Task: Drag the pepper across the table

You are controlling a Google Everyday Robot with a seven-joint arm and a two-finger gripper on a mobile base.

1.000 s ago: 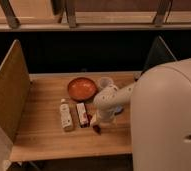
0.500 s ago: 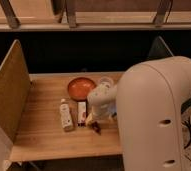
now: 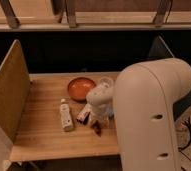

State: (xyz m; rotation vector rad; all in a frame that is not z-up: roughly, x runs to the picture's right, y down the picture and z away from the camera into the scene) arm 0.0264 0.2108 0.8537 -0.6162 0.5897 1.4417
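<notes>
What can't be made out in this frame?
Camera view:
Pincer, low over the table beside the packet: whether it touches the pepper, hidden by its own wrist.
Pepper: mostly covered by the pincer.
Table's right part: behind the arm.
Packet's print: too small.

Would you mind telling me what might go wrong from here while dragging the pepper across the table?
The gripper sits low over the pepper, with the red-and-white packet right beside it; a drag that way could shove the packet into the white bottle. The pepper also lies toward the front edge of the table, so pulling toward that edge might drop it off.
</notes>
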